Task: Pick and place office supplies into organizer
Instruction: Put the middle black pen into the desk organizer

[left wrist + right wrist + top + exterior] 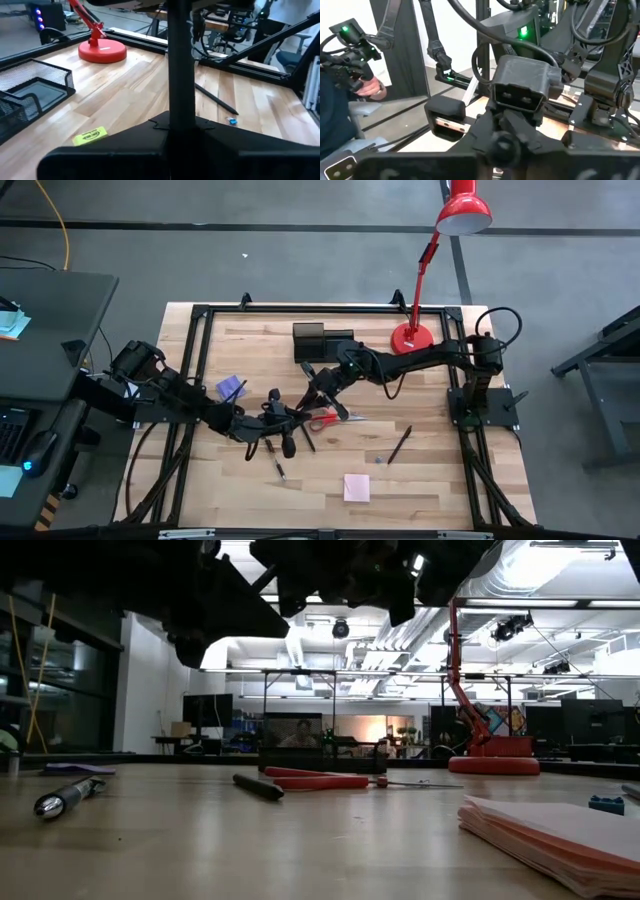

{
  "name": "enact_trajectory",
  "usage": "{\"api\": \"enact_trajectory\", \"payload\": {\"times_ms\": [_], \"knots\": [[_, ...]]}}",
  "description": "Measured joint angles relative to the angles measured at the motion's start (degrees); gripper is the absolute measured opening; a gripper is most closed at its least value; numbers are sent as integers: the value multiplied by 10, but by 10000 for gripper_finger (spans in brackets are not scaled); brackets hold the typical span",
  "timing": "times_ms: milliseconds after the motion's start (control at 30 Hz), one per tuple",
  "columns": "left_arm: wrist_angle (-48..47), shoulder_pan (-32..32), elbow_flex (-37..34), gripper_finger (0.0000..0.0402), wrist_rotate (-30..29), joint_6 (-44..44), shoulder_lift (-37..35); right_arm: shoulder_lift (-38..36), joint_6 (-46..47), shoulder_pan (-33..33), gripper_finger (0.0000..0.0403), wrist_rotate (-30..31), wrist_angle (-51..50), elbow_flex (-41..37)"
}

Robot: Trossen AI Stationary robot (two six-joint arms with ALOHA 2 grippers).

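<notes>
My left gripper (280,425) hangs above the middle of the table, shut and empty. My right gripper (322,385) hovers just beyond it, facing it, over the red-handled scissors (322,418). The scissors lie flat, with a black pen (258,787) beside them. The black mesh organizer (320,340) stands near the far edge. Lying flat on the table are a purple pad (231,388), a pink pad (356,487), a pen (400,445), another pen (277,470) and a yellow piece (90,135). My left gripper holds nothing between its two fingers.
The red lamp's round base (411,337) stands right of the organizer, and its stem leans over the far edge. A small blue piece (231,120) lies near the pen. A black frame rims the table. A person (350,100) is beyond the near side.
</notes>
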Motion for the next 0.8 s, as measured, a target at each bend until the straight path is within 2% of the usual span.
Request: {"api": "enact_trajectory", "payload": {"times_ms": [267, 400, 567, 700, 800], "knots": [[-53, 1, 0, 74, 3, -67, 0, -10, 13, -15, 12, -2, -44, -1], [-106, 1, 0, 127, 5, -110, 0, -40, -14, -23, 12, 13, -126, -1], [-144, 0, -4, 194, 6, -144, 0, -93, -69, -37, 12, 49, -275, -1], [-93, -11, -32, 219, 17, -138, -8, -127, -123, -73, 12, 62, -374, -1], [30, -16, -79, 222, 7, -96, -20, -131, -137, -101, 12, 96, -385, -1]]}}
